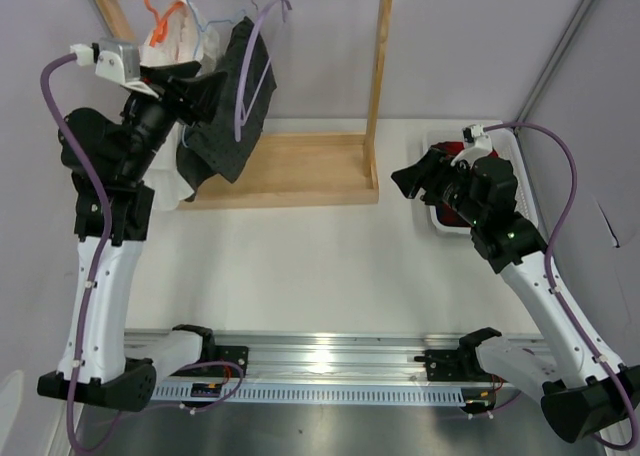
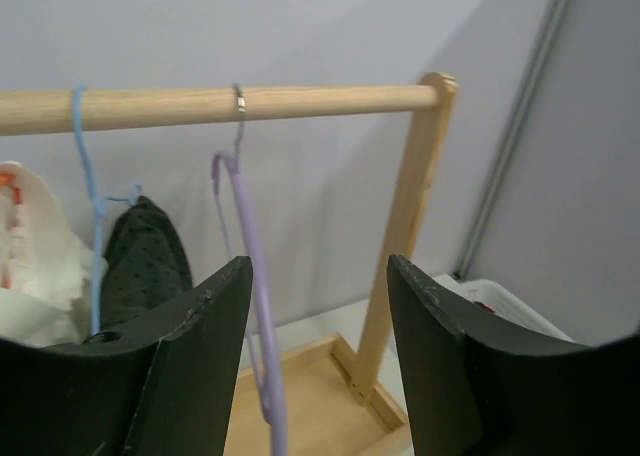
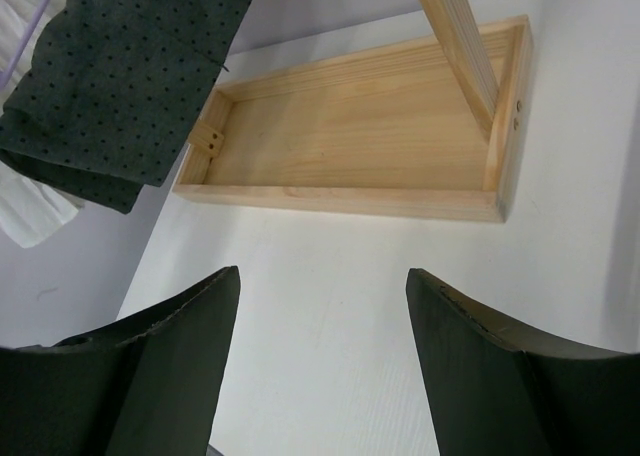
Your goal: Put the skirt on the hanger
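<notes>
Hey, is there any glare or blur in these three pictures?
Top view: glare on the metal rail; light otherwise even. Left wrist: gripper fingers dark and slightly soft, rod sharp. Right wrist: skirt and wooden tray sharp, no glare.

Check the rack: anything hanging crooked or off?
The skirt hangs bunched and lopsided off the light-blue hanger, its lower edge slanting instead of level. In the top view the purple hanger beside it crosses the skirt's front. No tear or spill shows.
</notes>
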You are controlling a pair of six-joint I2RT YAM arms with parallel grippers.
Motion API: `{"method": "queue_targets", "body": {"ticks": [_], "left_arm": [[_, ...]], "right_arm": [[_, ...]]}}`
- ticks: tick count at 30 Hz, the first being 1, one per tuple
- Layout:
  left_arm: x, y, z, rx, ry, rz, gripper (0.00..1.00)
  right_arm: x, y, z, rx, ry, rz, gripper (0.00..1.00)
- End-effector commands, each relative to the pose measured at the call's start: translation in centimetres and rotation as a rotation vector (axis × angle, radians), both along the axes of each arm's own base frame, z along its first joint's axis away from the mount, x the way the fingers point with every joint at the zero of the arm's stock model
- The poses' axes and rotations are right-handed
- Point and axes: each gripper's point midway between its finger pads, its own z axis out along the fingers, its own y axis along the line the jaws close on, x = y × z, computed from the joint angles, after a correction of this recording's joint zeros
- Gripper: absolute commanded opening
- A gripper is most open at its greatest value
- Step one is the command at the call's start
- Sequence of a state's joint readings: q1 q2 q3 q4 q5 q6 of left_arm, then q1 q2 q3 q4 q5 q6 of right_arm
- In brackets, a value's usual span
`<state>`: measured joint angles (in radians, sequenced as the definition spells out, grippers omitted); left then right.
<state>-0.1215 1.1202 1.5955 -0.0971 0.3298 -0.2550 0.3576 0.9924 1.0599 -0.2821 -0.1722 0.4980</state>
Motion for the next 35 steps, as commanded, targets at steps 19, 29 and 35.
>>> {"method": "queue_targets", "body": {"ticks": [19, 29, 35], "left_arm": [[-7.4, -9.1, -22.8, 0.253, 0.406, -0.225, 0.59], [-7.0, -9.7, -29.6, 0.319, 0.528, -0.238, 0.59], [-7.3, -9.5, -30.3, 0.326, 0.531, -0.242, 0.59]], "right_arm": [[-1.5, -3.3, -3.6, -0.043, 0.082, -0.15, 0.83], [-1.4, -4.6, -6.5, -0.081, 0.156, -0.23, 0.98], [-1.2, -4.7, -7.6, -0.088, 0.173, -0.238, 0.99]]}}
